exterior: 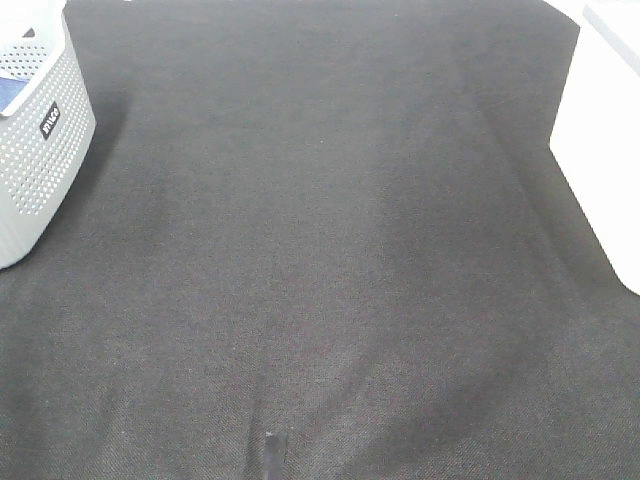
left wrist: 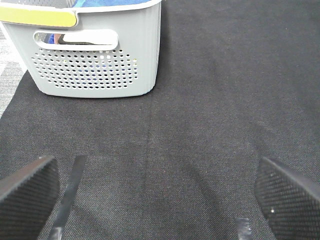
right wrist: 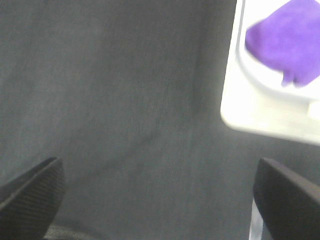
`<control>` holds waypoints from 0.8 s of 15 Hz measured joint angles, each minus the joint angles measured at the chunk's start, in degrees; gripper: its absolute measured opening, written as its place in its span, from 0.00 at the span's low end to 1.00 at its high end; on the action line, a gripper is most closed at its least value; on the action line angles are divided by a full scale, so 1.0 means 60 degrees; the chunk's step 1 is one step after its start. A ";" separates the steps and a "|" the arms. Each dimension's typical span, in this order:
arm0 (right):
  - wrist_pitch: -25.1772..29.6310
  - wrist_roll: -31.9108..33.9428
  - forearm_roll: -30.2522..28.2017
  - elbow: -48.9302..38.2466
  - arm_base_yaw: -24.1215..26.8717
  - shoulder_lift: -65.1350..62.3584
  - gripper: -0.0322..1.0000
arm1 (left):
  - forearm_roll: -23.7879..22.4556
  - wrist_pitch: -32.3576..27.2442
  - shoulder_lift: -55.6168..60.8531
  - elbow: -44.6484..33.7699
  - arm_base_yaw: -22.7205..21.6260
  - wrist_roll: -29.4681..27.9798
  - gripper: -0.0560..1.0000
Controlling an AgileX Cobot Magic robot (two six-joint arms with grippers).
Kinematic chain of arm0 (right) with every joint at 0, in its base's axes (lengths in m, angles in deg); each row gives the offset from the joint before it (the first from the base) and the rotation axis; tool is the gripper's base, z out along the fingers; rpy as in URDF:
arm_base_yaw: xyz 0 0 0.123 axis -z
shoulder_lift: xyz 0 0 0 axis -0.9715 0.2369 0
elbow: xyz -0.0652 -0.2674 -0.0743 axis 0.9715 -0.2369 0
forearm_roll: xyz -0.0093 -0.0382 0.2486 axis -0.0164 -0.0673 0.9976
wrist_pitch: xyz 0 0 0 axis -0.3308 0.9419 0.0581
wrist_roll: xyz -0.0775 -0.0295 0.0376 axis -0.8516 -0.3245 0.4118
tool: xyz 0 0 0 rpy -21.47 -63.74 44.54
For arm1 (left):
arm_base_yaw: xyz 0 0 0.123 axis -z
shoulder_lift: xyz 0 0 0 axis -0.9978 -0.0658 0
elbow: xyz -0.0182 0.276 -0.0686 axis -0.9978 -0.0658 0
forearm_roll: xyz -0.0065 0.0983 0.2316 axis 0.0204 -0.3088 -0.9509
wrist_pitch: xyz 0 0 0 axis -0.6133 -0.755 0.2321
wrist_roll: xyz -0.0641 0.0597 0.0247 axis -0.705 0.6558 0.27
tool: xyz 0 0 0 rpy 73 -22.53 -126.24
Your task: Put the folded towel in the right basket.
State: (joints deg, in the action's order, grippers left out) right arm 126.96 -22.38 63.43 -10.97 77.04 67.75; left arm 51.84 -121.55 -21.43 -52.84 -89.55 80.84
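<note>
A purple towel lies inside the white basket in the right wrist view; the picture is blurred, so I cannot tell how it is folded. That white basket also shows at the right edge of the high view. My right gripper is open and empty above the black mat, apart from the basket. My left gripper is open and empty above the mat, some way from a grey perforated basket. Neither gripper shows in the high view.
The grey basket stands at the far left of the black mat and holds something blue. A short dark strip lies on the mat near the front edge.
</note>
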 joint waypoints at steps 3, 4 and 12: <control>-0.0010 0.0267 0.0000 -0.1872 0.0000 -0.2664 0.97 | 0.0000 0.0000 0.0000 0.0000 0.0000 0.0000 0.99; 0.0000 0.0267 0.0000 -0.2359 0.0000 -0.3409 0.97 | 0.0000 0.0000 0.0000 0.0000 0.0000 0.0000 0.99; 0.0153 0.0392 -0.0210 -0.4584 0.0000 -0.7515 0.97 | 0.0000 0.0000 0.0000 0.0000 0.0000 0.0019 0.99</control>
State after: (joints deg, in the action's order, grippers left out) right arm 127.87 -20.03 62.17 -38.48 77.04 22.66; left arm 51.84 -121.55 -21.43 -52.84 -89.55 80.95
